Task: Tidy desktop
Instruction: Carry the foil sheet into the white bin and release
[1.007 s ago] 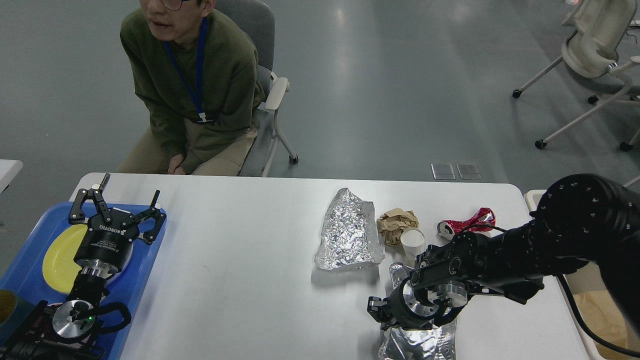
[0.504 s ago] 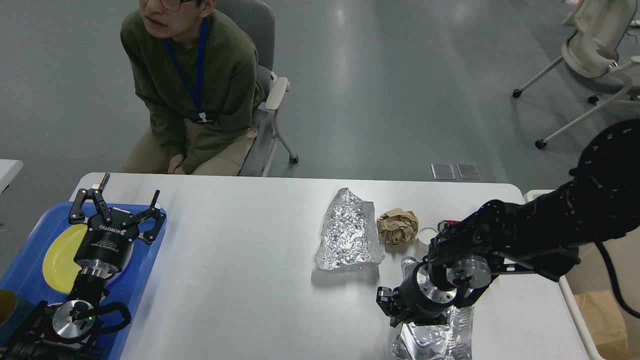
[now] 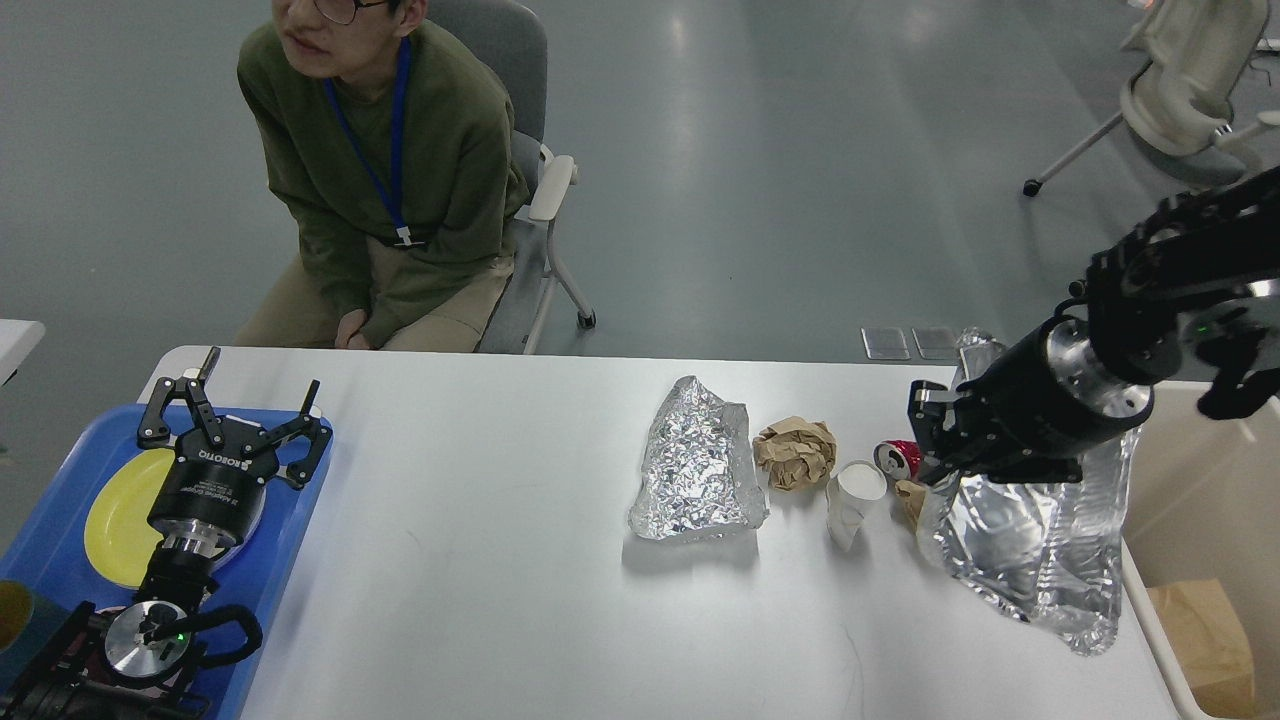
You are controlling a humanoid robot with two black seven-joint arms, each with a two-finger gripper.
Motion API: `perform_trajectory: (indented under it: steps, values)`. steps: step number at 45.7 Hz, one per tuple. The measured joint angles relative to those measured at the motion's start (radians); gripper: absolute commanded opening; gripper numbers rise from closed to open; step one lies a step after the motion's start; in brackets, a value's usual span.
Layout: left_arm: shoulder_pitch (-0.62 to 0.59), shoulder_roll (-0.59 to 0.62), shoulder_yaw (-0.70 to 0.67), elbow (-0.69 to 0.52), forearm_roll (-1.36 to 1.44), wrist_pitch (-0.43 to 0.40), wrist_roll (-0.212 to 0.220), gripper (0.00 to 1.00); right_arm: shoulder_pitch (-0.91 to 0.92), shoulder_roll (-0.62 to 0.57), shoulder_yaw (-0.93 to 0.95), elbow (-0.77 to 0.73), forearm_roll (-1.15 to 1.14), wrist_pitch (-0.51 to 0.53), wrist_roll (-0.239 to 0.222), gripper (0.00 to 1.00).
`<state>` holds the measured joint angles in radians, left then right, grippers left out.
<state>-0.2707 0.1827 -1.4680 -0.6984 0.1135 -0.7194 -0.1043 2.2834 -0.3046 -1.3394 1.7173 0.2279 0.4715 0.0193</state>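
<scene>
The white desktop [image 3: 480, 540] carries a crumpled foil sheet [image 3: 700, 465], a brown paper ball [image 3: 795, 450], a white paper cup [image 3: 850, 498] and a crushed red can [image 3: 898, 458] in a row right of centre. My right gripper [image 3: 935, 440] is shut on a large silver foil bag [image 3: 1030, 540], which hangs from it over the table's right edge. My left gripper [image 3: 260, 380] is open and holds nothing; it hovers over the blue tray [image 3: 290, 530] and its yellow plate [image 3: 115, 515] at the left.
A beige bin [image 3: 1200, 520] with brown paper inside stands just beyond the table's right edge. A person [image 3: 390, 180] sits on a chair behind the far left side. A white office chair [image 3: 1190, 90] is at the back right.
My right arm has lifted the silver bag from the near edge and carried it up and to the right, toward the bin. The cup and can still show. The left arm has not moved.
</scene>
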Motion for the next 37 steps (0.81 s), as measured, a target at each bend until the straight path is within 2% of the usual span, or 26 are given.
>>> perform_trajectory:
  steps: [2, 6, 17, 22, 29, 37]
  values:
    - [0.000, 0.000, 0.000, 0.000, 0.000, 0.000, 0.000, 0.96, 0.025, 0.002, -0.046, 0.001, -0.004, 0.011, 0.032, 0.00]
    - [0.000, 0.000, 0.000, 0.000, 0.000, 0.000, 0.000, 0.96, 0.047, 0.004, -0.106, 0.002, -0.022, 0.021, 0.056, 0.00]
    - [0.000, 0.000, 0.000, 0.000, 0.000, 0.000, 0.000, 0.96, 0.048, -0.011, -0.147, -0.005, -0.066, 0.024, 0.058, 0.00]
    - [0.000, 0.000, 0.000, 0.000, 0.000, 0.000, 0.000, 0.96, 0.011, -0.058, -0.165, -0.045, -0.098, 0.020, 0.055, 0.00]
    - [0.001, 0.000, 0.000, 0.000, 0.000, 0.000, 0.000, 0.96, -0.138, -0.162, -0.178, -0.185, -0.125, 0.012, 0.050, 0.00]
    - [0.001, 0.000, 0.000, 0.000, 0.000, 0.002, 0.000, 0.96, -0.364, -0.268, -0.161, -0.452, -0.124, -0.020, 0.049, 0.00]
